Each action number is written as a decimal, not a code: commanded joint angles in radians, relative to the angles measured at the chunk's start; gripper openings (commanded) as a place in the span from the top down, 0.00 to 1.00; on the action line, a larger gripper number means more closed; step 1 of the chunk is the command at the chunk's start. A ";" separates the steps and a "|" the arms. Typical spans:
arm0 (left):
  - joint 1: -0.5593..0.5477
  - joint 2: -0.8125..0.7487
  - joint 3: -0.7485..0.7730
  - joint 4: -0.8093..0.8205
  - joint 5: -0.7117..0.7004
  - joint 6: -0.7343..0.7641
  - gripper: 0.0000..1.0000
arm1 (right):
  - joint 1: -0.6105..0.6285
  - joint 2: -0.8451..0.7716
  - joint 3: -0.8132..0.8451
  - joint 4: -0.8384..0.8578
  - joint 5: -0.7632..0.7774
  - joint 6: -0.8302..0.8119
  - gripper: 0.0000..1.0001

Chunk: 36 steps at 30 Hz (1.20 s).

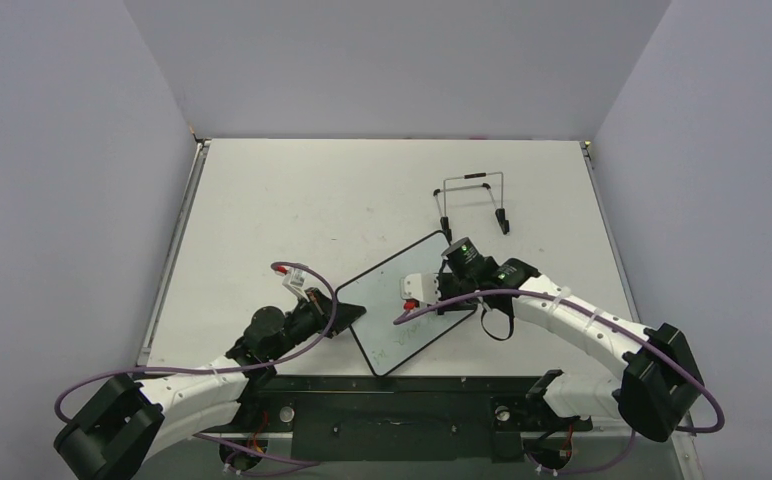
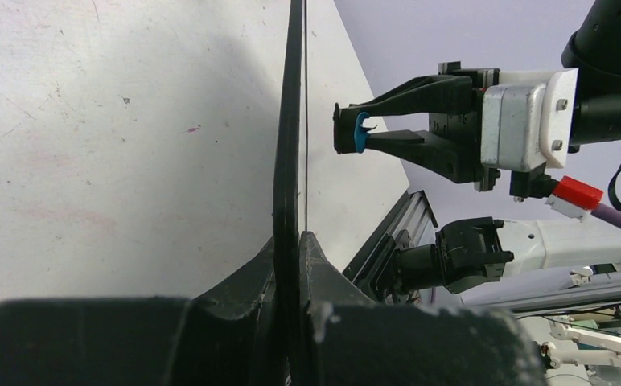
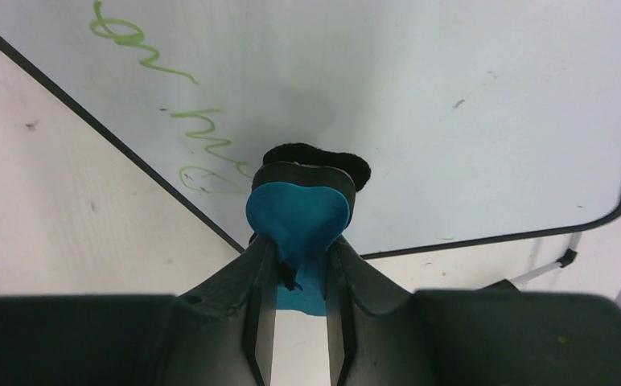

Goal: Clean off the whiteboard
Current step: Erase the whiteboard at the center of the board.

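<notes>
Table (image 1: 292, 200) fills the middle of the top view. Whiteboard (image 1: 382, 318) sits slanted at its lower middle. Left gripper (image 1: 342, 315) is clamped on the board's left edge. Right gripper (image 1: 420, 292) pinches a blue eraser (image 3: 295, 211) close to the board, beside green writing (image 3: 211, 129).

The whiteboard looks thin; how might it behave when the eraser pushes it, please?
The whiteboard looks thin yet straight-edged, so probably stiff and light. The left hand clamps just one end, so pushing with the eraser may pivot it.
</notes>
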<state>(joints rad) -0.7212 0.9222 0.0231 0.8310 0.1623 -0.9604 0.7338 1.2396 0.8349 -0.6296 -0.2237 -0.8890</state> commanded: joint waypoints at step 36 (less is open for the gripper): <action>-0.003 0.073 0.087 0.181 0.027 -0.116 1.00 | 0.237 0.029 0.057 0.103 0.139 0.085 1.00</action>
<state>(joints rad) -0.7212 0.9840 0.0444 0.8330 0.1673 -1.0443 1.0203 1.2827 0.8501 -0.5861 -0.1188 -0.8772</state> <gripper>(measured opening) 0.027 0.189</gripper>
